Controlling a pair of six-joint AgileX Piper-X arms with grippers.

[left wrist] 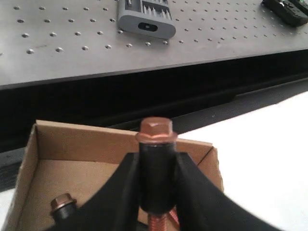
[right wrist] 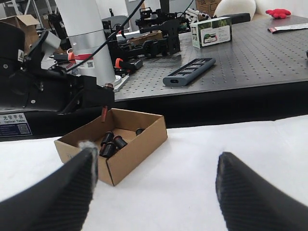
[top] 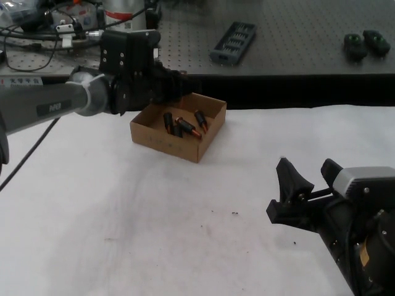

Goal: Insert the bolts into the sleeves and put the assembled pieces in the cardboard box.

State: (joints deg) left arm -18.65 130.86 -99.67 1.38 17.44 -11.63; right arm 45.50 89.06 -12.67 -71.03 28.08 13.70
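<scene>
Your left hand (left wrist: 157, 161) is clamped on a black cylindrical sleeve (left wrist: 156, 185) with a copper hex-head bolt (left wrist: 156, 131) through it, held upright over the open brown cardboard box (top: 162, 140). Perhaps four assembled pieces (top: 185, 126) lie inside. Your right hand (right wrist: 154, 168) gapes wide, holding nothing, above the white worktop (top: 154, 216), well apart from the box.

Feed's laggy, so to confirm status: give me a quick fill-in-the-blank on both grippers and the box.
The left gripper is ____ on an assembled piece above the cardboard box.
The right gripper is ____ and holds nothing.
The pieces lying in the box have ____ sleeves.
Missing words: shut, open, black.
</scene>
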